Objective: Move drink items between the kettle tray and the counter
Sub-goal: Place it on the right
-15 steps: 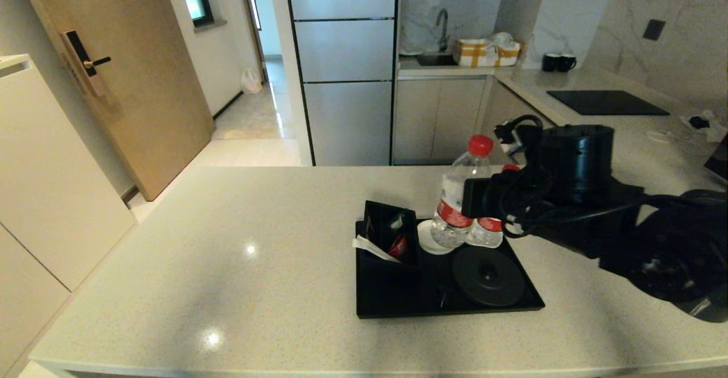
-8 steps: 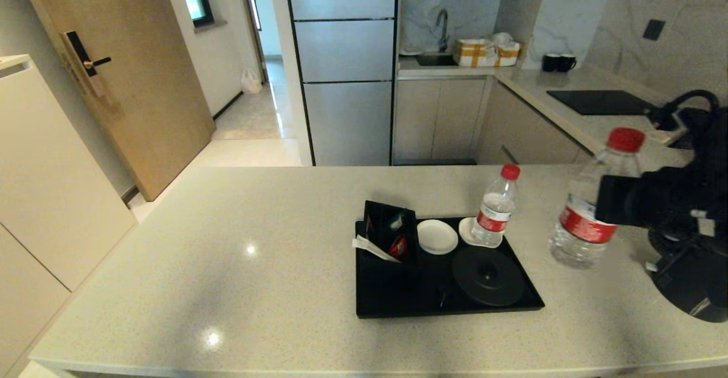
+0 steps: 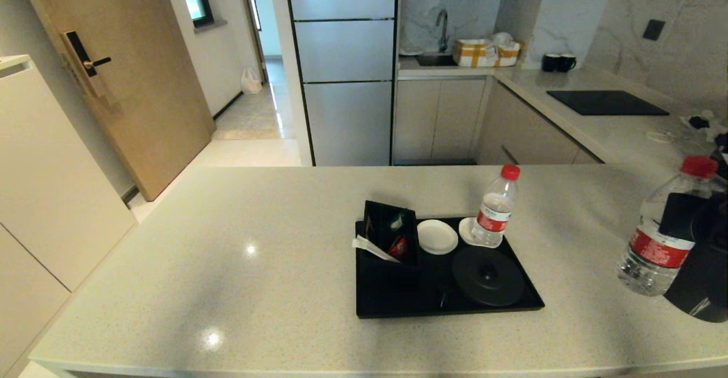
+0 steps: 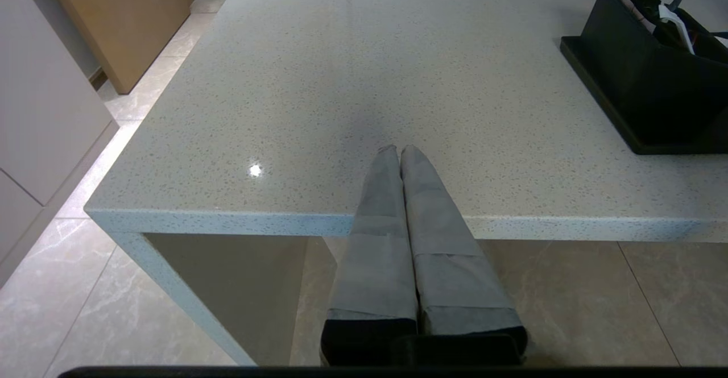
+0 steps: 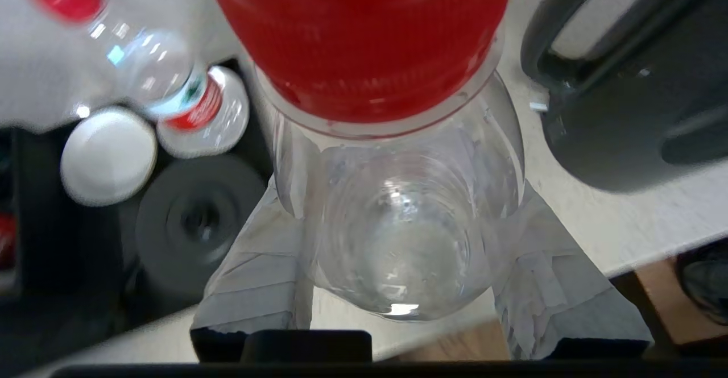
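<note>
Held bottle (image 3: 660,236) carried further right off the tray (image 3: 398,304), right tool (image 5: 398,253) clamped around it, apparently above counter (image 3: 227,241).

The head view looks forward and down from well back over the counter (image 3: 227,241) and the kettle tray (image 3: 392,304). The left wrist view faces low across the counter's near edge, sharing that tray's corner. The right wrist view looks steeply down, very close, sharing the tray's white coaster (image 5: 108,156).
</note>
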You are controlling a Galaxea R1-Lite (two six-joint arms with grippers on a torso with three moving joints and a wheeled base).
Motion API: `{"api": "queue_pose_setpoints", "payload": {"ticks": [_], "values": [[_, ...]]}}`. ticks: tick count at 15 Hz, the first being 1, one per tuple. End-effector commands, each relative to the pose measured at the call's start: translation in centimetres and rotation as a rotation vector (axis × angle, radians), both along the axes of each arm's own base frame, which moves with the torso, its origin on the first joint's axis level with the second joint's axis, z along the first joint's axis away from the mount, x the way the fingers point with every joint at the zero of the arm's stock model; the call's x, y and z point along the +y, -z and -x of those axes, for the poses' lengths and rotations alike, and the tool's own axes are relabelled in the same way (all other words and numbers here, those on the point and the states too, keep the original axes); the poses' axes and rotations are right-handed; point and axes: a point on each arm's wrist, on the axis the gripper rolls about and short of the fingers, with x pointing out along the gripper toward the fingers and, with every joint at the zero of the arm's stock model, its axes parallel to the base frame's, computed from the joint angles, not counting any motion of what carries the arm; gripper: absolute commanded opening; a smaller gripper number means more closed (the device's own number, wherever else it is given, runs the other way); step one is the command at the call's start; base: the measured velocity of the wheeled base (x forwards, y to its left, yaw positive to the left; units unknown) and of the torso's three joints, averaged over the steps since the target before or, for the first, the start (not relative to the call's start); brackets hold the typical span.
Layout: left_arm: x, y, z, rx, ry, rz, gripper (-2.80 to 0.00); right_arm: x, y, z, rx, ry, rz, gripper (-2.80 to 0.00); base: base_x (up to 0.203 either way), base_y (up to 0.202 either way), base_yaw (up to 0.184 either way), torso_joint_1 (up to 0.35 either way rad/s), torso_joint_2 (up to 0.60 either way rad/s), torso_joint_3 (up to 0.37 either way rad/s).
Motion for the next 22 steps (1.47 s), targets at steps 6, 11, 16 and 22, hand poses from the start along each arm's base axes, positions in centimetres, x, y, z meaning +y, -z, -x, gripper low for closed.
{"api": "queue_pose_setpoints", "payload": {"ticks": [6, 11, 16, 22], "values": [[0.0, 0.0, 0.0, 0.001, -0.001, 0.0, -2.8, -1.2, 10.2, -7.1, 0.009, 0.015, 0.043, -2.8, 0.0, 0.0, 0.0, 0.0, 0.0, 0.0], [0.0, 0.0, 0.0, -0.002, -0.001, 0.0, -2.8, -1.3, 15.1, -7.2, -0.036, 0.03, 0.099, -2.8, 0.0, 0.0, 0.0, 0.0, 0.0, 0.0], [0.0, 0.0, 0.0, -0.002, -0.001, 0.0, -2.8, -1.3, 15.5, -6.9, -0.028, 0.064, 0.083, -2.8, 0.0, 0.0, 0.0, 0.0, 0.0, 0.0], [0.0, 0.0, 0.0, -0.001, -0.001, 0.0, -2.8, -1.1, 15.0, -6.4, -0.061, 0.07, 0.1, 0.0, 0.0, 0.0, 0.0, 0.0, 0.0, 0.0]]}}
